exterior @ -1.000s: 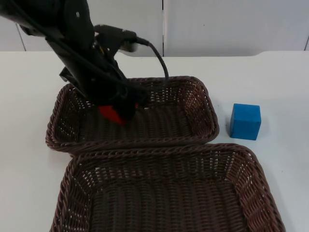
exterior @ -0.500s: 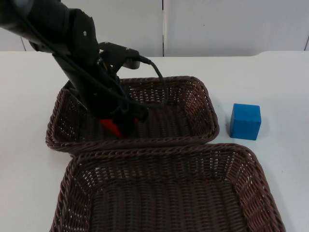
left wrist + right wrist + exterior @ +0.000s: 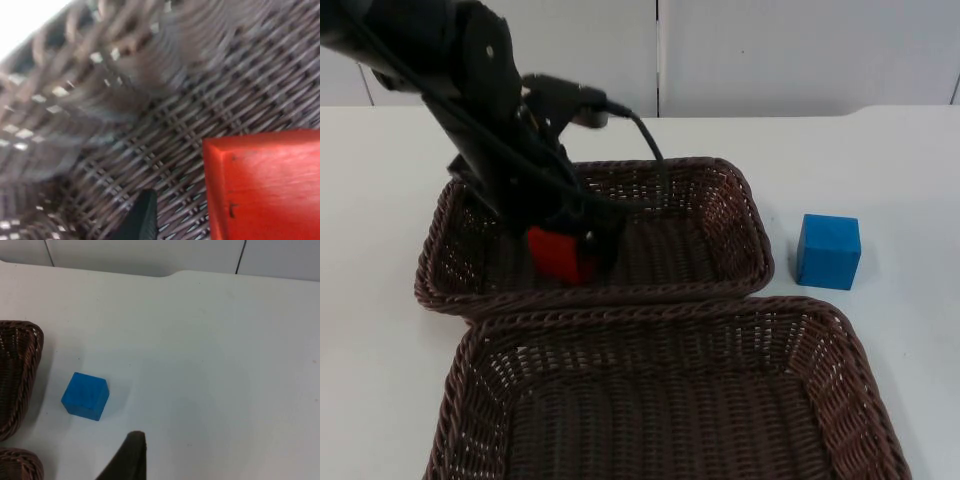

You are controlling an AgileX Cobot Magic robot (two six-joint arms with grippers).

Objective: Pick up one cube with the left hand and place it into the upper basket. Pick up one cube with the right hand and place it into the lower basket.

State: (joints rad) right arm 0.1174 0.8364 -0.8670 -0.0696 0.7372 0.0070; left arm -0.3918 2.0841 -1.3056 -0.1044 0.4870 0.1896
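Top view: left tool [image 3: 565,250] open at red cube [image 3: 560,254] inside upper basket [image 3: 740,215]; blue cube [image 3: 828,251] sits on worktop [image 3: 880,160] beside it. Right tool's state cannot be told; lower basket [image 3: 860,385] nearer.

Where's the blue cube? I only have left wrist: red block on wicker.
Observer: The blue cube stands on the white table, right of the upper basket, outside both baskets.
Operator: Lower basket?
Observer: The lower basket holds no cube.
Operator: Right arm doing anything?
Observer: It waits; the right gripper hangs above bare table, apart from the blue cube.
Operator: Left one?
Observer: The left gripper is down inside the upper basket at the red cube.
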